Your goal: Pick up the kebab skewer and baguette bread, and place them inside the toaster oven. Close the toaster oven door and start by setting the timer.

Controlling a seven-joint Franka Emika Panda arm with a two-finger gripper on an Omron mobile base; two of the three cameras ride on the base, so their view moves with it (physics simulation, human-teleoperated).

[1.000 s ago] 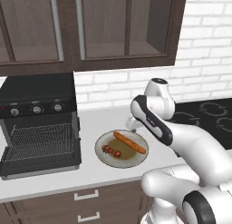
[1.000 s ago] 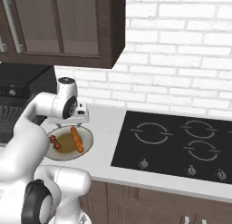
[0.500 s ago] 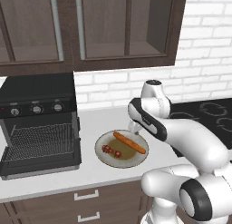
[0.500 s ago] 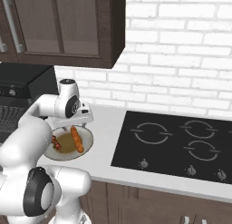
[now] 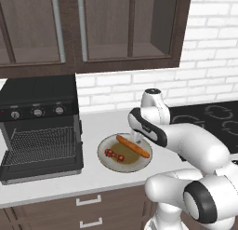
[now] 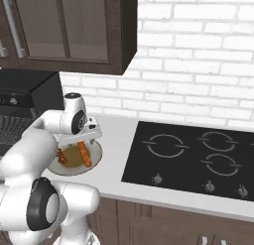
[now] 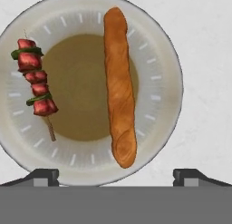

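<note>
A round, pale plate with a tan centre [image 5: 108,161] sits on a light grey kitchen counter [image 5: 107,124], and it holds two foods lying side by side without touching. One is the long, slim orange-brown baguette bread [image 7: 120,87], stretching almost from rim to rim. The other is the short kebab skewer [image 7: 35,85], a thin stick threaded with dark red chunks and small green pieces, resting on the other half of the plate.

The white robot arm's two-finger gripper [image 7: 116,177] hovers directly above the plate, pointing down at it, with its dark fingertips [image 7: 43,175] spread wide apart and nothing between them.

To the left of the plate on the same counter stands the boxy black toaster oven [image 5: 39,122] with three round knobs in a row. Its drop-down toaster oven door [image 5: 42,171] hangs open towards the counter edge, and a bare wire rack [image 5: 42,145] shows inside.

To the right of the plate, a flat black stovetop with ring marks [image 6: 191,159] is set into the counter. Dark brown wall cabinets [image 5: 93,29] hang above, against a white brick wall [image 6: 198,55].
</note>
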